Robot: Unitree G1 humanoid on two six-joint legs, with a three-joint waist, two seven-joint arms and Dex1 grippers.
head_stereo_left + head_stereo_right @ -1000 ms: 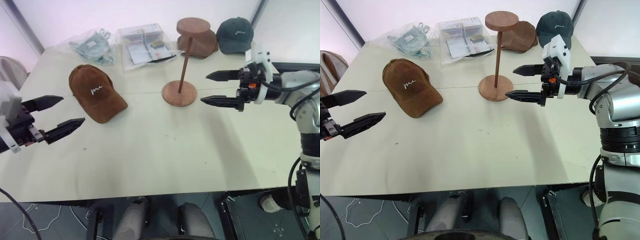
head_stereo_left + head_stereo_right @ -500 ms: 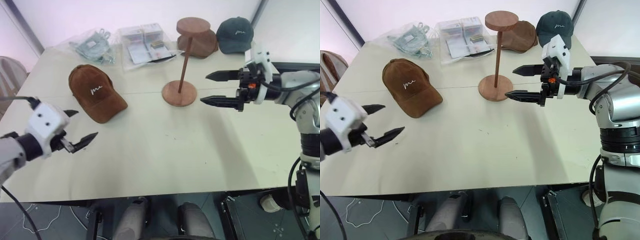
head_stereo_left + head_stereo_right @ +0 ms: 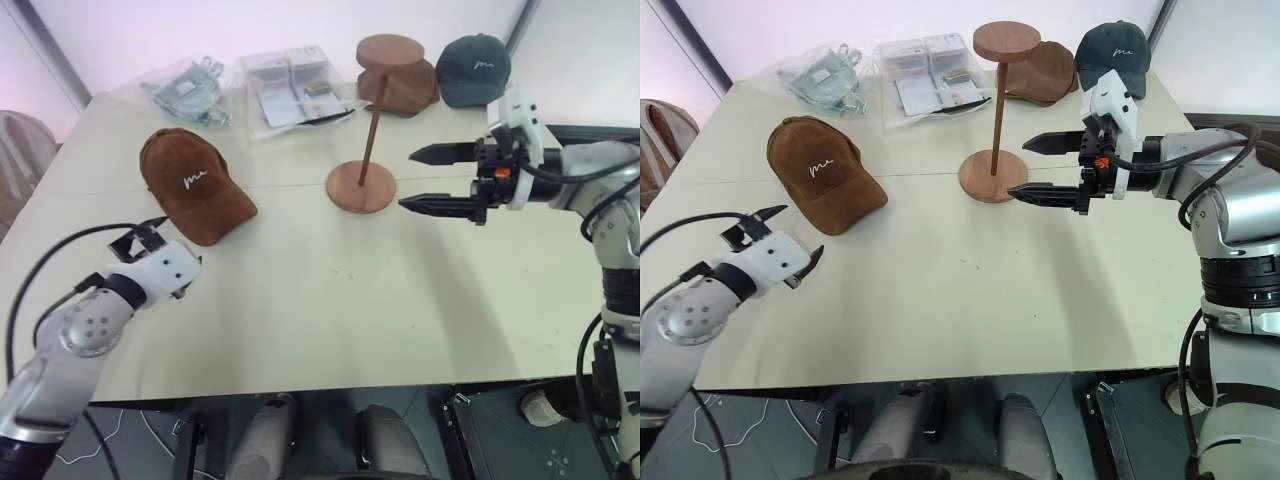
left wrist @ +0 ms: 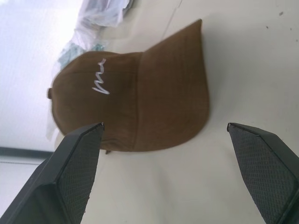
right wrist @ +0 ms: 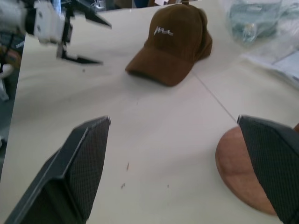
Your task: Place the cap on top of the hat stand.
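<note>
The cap [image 3: 193,186] lies flat on the pale worktop [image 3: 330,300], crown up and logo showing, its curved brim turned toward the near edge; it sits well apart from the hat stand [image 3: 367,130], on that stand's left. The hat stand is upright, round base on the worktop, thin rod rising to a bare disc top. The left pincer [image 3: 780,238] hovers just short of the cap's brim, on the side away from the hat stand, its two black fingers spread wide with nothing between them; from the left wrist view the cap [image 4: 135,93] fills the gap between the fingers, not touched by either. The right pincer [image 3: 432,180] hangs just beside the hat stand's base, on its right, fingers also wide apart and holding nothing. Behind the hat stand, at the far edge of the worktop, rest a second brown cap [image 3: 405,85] and a dark green cap [image 3: 472,68]. Farther left of the hat stand along that far edge lie clear plastic bags [image 3: 245,88] with small packets inside.
</note>
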